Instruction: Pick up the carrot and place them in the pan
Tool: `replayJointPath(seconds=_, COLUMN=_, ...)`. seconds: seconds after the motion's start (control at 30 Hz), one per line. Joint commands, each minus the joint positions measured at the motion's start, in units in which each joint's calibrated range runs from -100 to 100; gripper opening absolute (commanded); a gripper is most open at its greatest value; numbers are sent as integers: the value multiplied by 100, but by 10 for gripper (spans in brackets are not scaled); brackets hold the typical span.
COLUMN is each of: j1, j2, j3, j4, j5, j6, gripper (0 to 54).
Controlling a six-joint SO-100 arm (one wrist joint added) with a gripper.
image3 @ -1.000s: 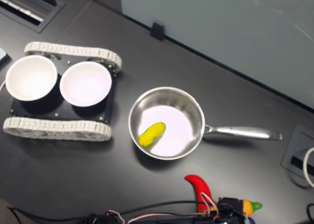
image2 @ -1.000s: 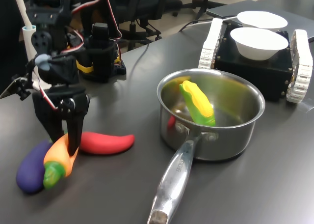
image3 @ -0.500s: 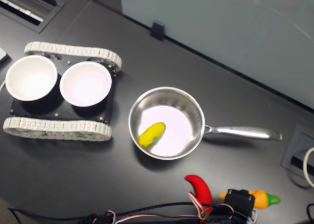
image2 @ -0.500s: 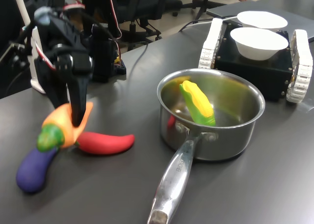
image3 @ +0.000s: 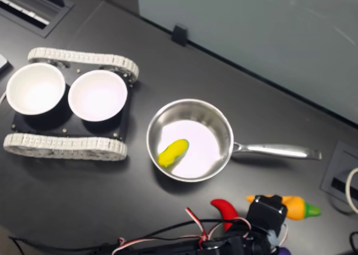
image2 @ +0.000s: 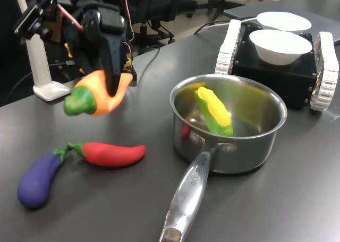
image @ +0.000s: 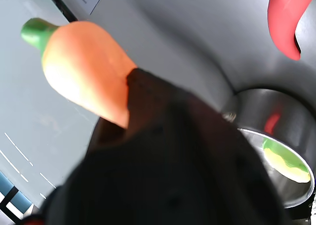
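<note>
One gripper [image2: 109, 85] is all I drive here, and its dark jaws are clamped on the carrot [image2: 95, 93], which hangs clear above the dark table [image2: 106, 199] in the first exterior view; the green stem end points toward the first exterior view's left and the orange body tilts up toward the fingers [image2: 111, 56]. From the wrist view I see the same grip close up: the carrot [image: 84, 77] sticks out past a blurred black finger [image: 163, 151], stem away from it; I read the plump body as pinched, though only one finger shows clearly. In the second exterior view the carrot [image3: 291, 206] lies level under the arm's head near the lower edge, stem toward the second exterior view's right, below the pan handle [image3: 277, 151] and apart from it.

Over to the first exterior view's right of the carrot sits the pan [image2: 265, 146], well apart from it, with its long handle [image2: 186, 199] running toward the camera; a corn cob toy [image2: 213, 112] leans inside against the wall. On the table below the raised carrot lie a red chili pepper [image2: 111, 154] and a purple eggplant [image2: 36, 178], their stem ends touching or nearly so; I cannot tell which. Behind the pan stands a small tracked black vehicle [image2: 276, 75] carrying two white bowls [image2: 280, 45]; it stays well apart from the gripper.
</note>
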Motion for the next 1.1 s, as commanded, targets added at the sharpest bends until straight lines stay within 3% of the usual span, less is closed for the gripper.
replayJointPath(seconds=0.0, j1=-308, j2=-697, j3=-614, j4=19, j5=-230, j6=-90, gripper=2)
replayJointPath(seconds=0.87, j1=-2899, j2=-1701, j3=-333, j4=-40, j5=-1446, j6=-48, gripper=2)
replayJointPath(seconds=1.07, j1=-3553, j2=-1861, j3=-51, j4=-168, j5=-1617, j6=112, gripper=2)
